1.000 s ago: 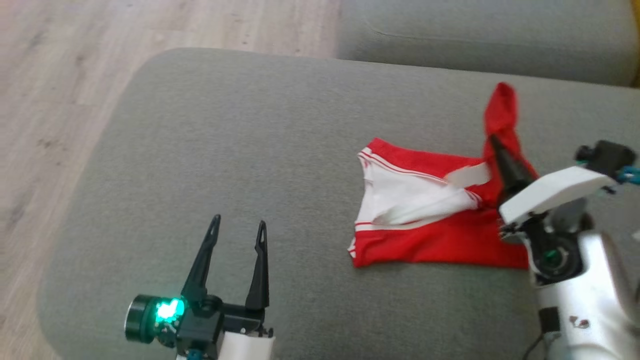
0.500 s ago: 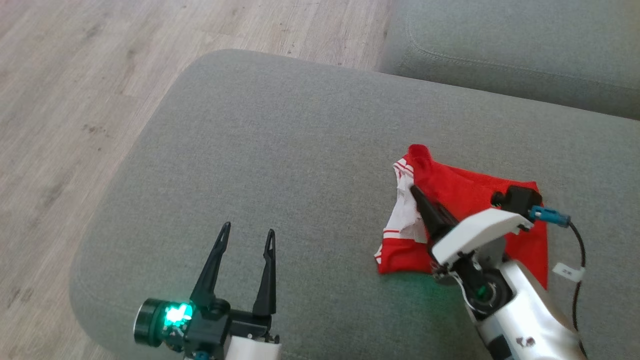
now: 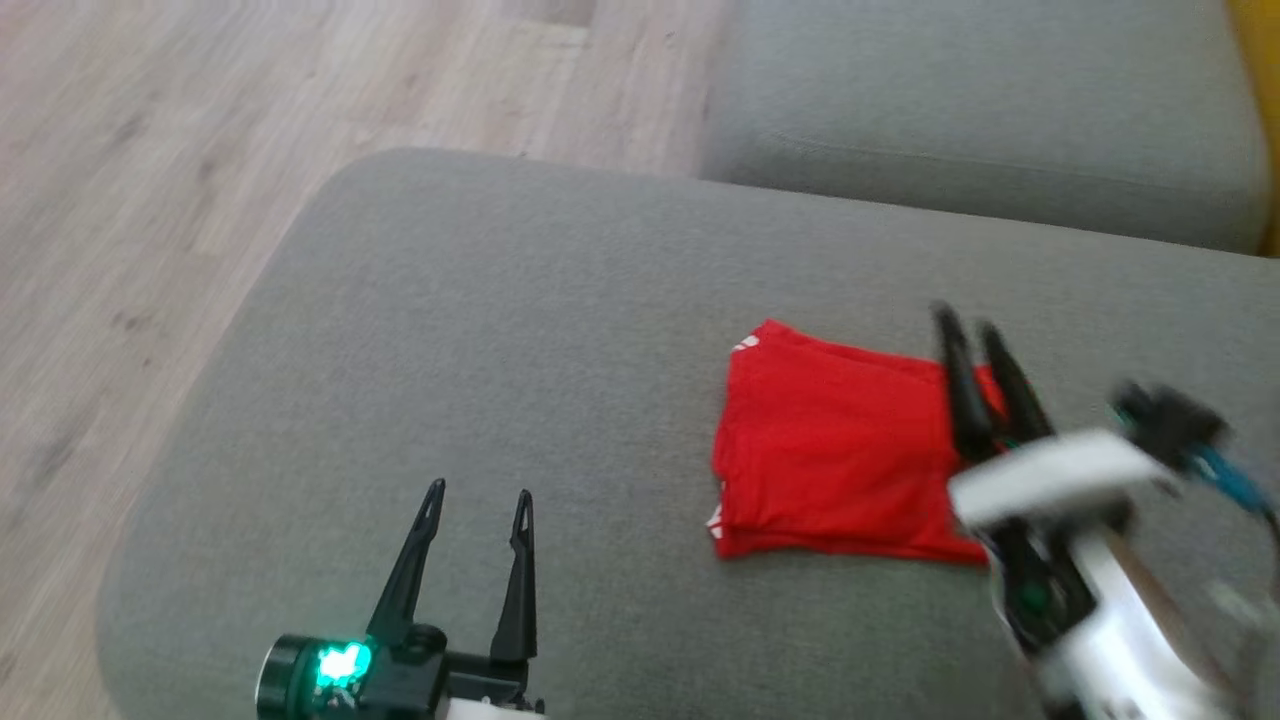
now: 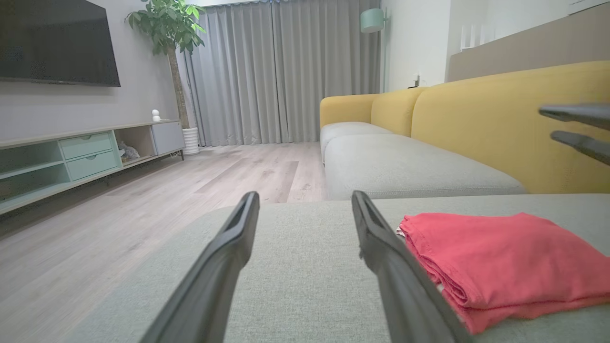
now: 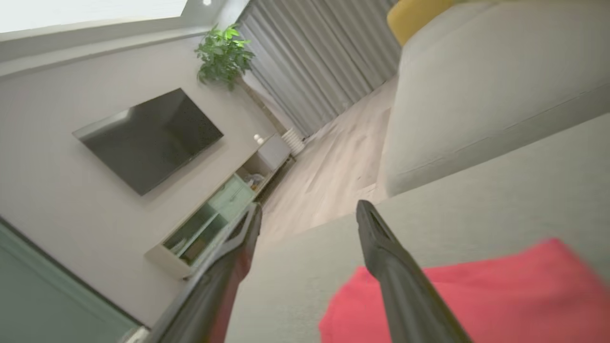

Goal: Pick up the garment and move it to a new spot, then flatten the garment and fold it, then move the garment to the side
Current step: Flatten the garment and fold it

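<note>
The garment [image 3: 830,470], red with a sliver of white trim at its left corners, lies folded into a flat rectangle on the grey cushion [image 3: 520,330]. My right gripper [image 3: 965,325] hovers over the garment's right edge, blurred, its fingers apart and empty. The right wrist view has the open right gripper [image 5: 309,206] tilted above the garment [image 5: 476,295]. My left gripper [image 3: 479,492] stands open and empty near the cushion's front, well left of the garment. From the left wrist, the left gripper [image 4: 304,195] has the garment [image 4: 505,257] lying to its right.
Wooden floor [image 3: 130,200] lies left of the cushion's rounded edge. A second grey seat cushion [image 3: 980,110] sits behind, with a yellow sofa back [image 4: 500,124] beyond it. A TV [image 4: 57,43], a low cabinet [image 4: 86,152] and a plant [image 4: 167,28] stand across the room.
My right gripper laid the raised part of the garment over, opened and let go. The garment now lies folded with red on top. The head view has also shifted.
</note>
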### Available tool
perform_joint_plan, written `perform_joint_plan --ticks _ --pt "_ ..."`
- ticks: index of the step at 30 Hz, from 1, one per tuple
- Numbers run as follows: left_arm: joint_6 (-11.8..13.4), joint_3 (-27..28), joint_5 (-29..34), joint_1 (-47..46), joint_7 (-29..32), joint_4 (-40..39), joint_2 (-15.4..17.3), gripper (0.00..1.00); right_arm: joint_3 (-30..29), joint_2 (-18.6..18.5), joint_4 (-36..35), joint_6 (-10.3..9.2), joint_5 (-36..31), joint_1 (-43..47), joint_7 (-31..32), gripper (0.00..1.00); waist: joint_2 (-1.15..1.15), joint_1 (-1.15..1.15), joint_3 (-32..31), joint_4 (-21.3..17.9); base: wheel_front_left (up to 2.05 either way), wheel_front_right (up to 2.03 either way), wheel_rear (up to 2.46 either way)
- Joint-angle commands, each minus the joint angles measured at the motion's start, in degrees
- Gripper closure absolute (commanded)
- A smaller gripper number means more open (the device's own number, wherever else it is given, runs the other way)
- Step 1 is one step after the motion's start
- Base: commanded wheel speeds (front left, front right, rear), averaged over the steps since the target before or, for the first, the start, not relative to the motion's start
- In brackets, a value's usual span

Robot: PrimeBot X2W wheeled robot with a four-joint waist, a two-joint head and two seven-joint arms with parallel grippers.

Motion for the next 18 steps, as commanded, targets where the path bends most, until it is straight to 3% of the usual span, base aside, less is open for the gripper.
perform_joint_plan --ticks 1,5,9,13,18 --pt "0.2 2.3 0.2 -1.7 -0.3 -1.5 -0.6 0.00 0.3 -2.0 -2.2 0.39 -0.6 2.3 -1.9 0.00 0.00 0.00 -1.0 -1.6 0.00 0.00 0.00" --pt "0.1 3.8 -0.6 -1.4 -0.3 -0.7 -0.3 0.00 -2.7 -5.4 -3.9 0.39 -4.7 8.4 -5.7 0.00 0.00 0.00 -1.6 -4.2 0.00 0.00 0.00" --pt "0.1 5.6 -1.1 -0.5 -0.3 0.4 0.5 0.00 -4.4 -6.8 -4.8 0.39 -14.6 12.9 -6.5 0.00 0.00 0.00 -2.3 -6.8 0.00 0.00 0.00" --pt "0.2 7.1 -1.4 0.9 -0.3 1.7 0.9 0.00 -8.0 -5.0 -8.7 0.39 -28.5 17.6 -6.6 0.00 0.00 0.00 -3.0 -8.5 0.00 0.00 0.00" --pt "0.3 8.4 -1.4 2.7 -0.3 3.3 1.0 0.00 -11.2 -0.1 -13.0 0.39 -39.1 24.5 -6.6 0.00 0.00 0.00 -4.4 -9.4 0.00 0.00 0.00"
